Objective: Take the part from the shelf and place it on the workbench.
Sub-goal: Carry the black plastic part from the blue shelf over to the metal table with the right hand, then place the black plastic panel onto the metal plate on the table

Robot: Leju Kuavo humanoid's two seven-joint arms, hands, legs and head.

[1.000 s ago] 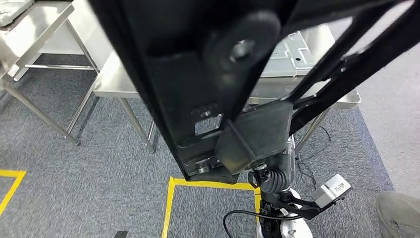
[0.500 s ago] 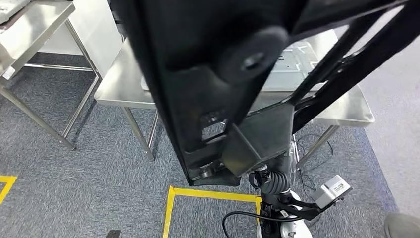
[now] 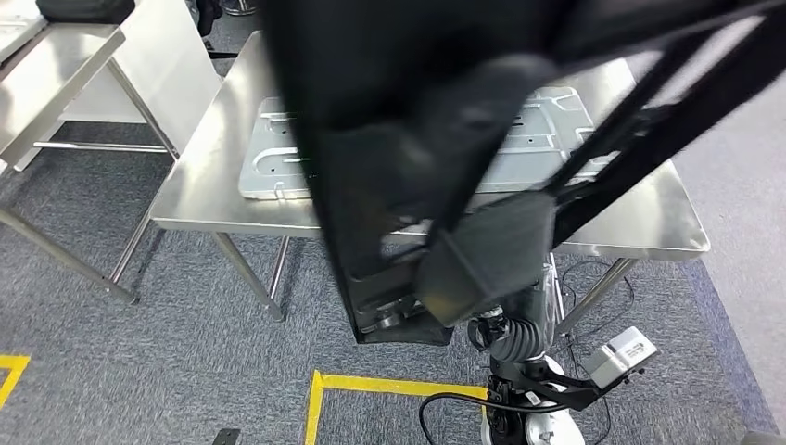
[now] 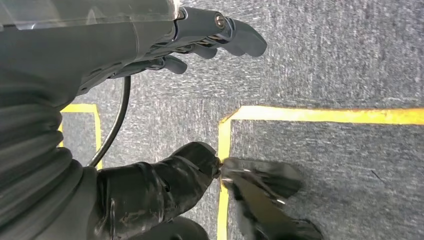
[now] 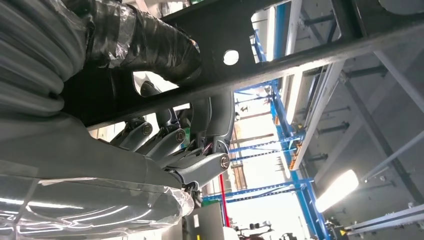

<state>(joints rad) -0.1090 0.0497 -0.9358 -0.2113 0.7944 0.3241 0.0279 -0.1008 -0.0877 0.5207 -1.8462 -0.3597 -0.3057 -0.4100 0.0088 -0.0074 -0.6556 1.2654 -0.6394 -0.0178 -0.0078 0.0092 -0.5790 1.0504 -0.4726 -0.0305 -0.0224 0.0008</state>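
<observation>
Workbench (image 3: 640, 222) nearer than before; right robot hand (image 5: 170, 145) gripping black part (image 3: 389, 139), left robot hand (image 4: 200, 37) loose, empty.

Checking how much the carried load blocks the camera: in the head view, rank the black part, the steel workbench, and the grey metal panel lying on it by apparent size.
1. black part, though nearness to the camera inflates it
2. steel workbench
3. grey metal panel
</observation>
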